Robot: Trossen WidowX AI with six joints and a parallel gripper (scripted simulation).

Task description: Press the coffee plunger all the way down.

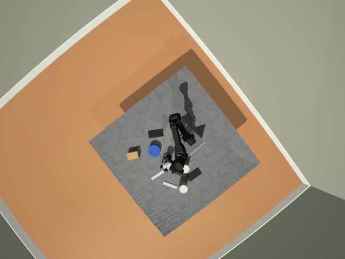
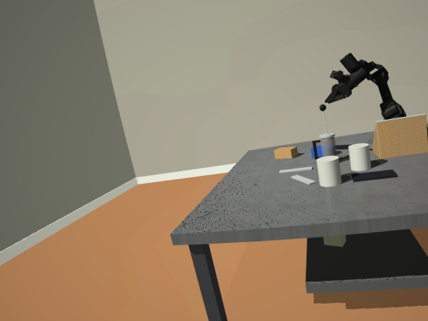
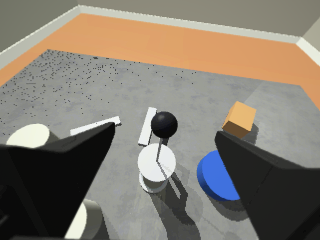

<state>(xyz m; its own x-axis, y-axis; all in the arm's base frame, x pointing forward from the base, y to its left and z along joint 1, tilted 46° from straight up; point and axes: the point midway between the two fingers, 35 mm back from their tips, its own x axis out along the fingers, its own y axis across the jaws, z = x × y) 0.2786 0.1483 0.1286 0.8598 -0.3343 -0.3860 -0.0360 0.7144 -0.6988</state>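
The coffee press (image 2: 327, 145) (image 3: 157, 162) (image 1: 165, 166) stands upright on the grey table (image 2: 276, 203). It is a clear glass cylinder with a white lid. Its thin rod stands far out of the lid, with the black plunger knob (image 2: 322, 107) (image 3: 164, 124) at the top. My gripper (image 2: 329, 99) (image 3: 166, 131) (image 1: 167, 161) is open and empty. It hangs just above the knob and a little to one side, not touching it. In the wrist view the knob sits between the two dark fingers.
A blue disc (image 2: 318, 152) (image 3: 217, 175) (image 1: 153, 150) and an orange block (image 2: 285, 152) (image 3: 239, 119) lie beside the press. Two white cylinders (image 2: 328, 170) (image 2: 359, 157), two white strips (image 2: 295, 170) (image 2: 303, 179), a dark slab (image 2: 373, 174) and a tan wedge box (image 2: 400, 136) stand nearby.
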